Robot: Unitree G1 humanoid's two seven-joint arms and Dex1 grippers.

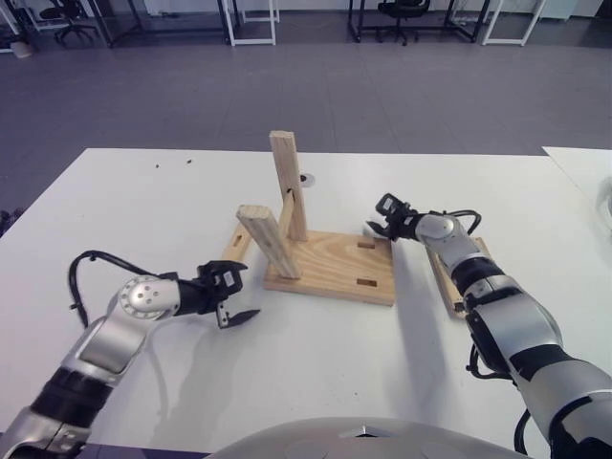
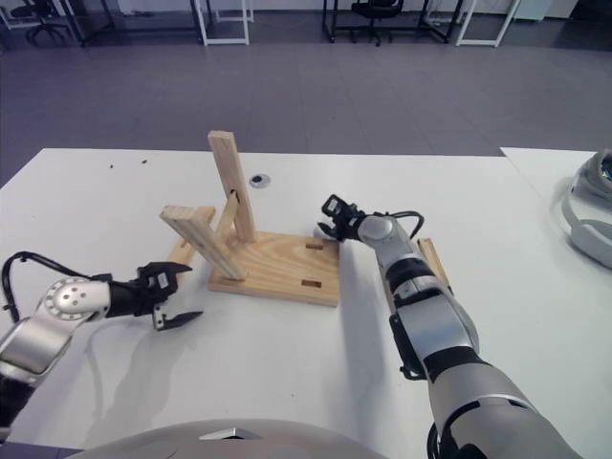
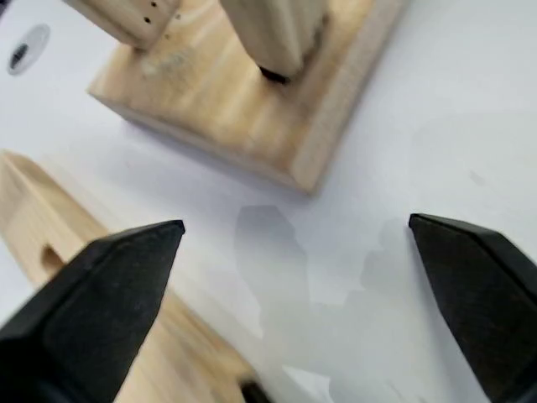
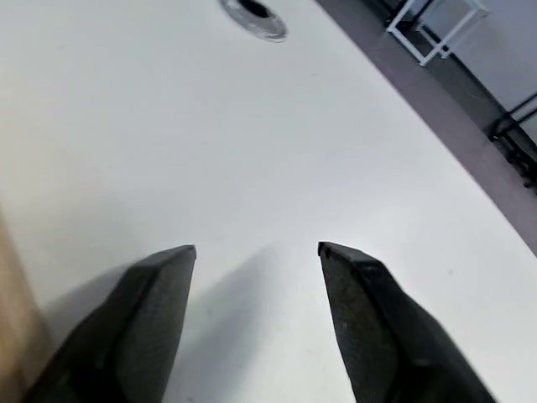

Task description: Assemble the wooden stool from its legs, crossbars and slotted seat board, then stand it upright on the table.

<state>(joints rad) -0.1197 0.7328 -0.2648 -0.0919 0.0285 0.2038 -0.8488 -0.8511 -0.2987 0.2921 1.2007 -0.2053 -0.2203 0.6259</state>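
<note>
White desk [image 1: 143,201], a wooden stool half built near its middle.
The slotted seat board [image 1: 335,263] lies flat; a tall leg [image 1: 287,182] and a leaning leg [image 1: 270,239] stand in its left side. One loose piece [image 1: 234,251] lies at its left, another [image 2: 432,260] toward the desk's right edge. My left claw [image 1: 241,292] hangs spread off the board's near-left corner; my right claw [image 1: 378,222], also spread, is beside its far-right corner.
</note>
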